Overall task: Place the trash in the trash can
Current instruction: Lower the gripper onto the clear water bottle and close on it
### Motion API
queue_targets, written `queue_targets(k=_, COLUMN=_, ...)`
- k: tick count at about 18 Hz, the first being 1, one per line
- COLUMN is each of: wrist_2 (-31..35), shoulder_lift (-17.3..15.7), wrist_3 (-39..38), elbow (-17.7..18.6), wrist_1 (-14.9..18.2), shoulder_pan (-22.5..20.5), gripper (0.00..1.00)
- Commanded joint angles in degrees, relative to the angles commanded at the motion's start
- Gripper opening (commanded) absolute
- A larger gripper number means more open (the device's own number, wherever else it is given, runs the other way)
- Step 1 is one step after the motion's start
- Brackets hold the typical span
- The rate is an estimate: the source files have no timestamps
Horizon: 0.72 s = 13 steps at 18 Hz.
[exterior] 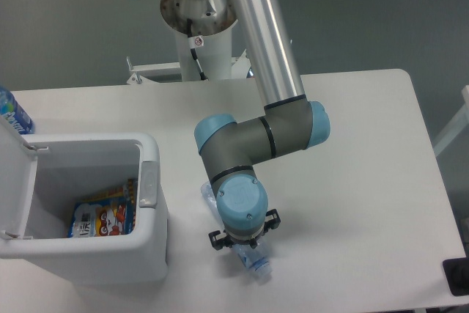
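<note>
Crushed clear plastic bottle (253,262) under gripper (244,245)

White counter (366,152) with rounded corners, grey floor (66,20) behind it, white pedestal (205,49) on a bracketed base at the far edge, black object (456,278) at the right edge, even diffuse light

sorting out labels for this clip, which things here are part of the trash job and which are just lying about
Part of the job:
white rectangular plastic bin, lid open
flat blue snack wrapper, inside it
crushed clear plastic bottle, on table under two-finger gripper

Lying about:
blue-labelled bottle, far left edge
</note>
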<state>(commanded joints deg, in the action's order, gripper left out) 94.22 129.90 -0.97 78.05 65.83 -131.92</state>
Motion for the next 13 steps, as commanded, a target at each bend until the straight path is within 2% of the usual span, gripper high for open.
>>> queue_targets(k=13, wrist_2=-0.1, shoulder_lift=-0.5, wrist_3=0.1, elbow=0.2, wrist_1=0.1, shoulder_pan=0.1, gripper=0.68)
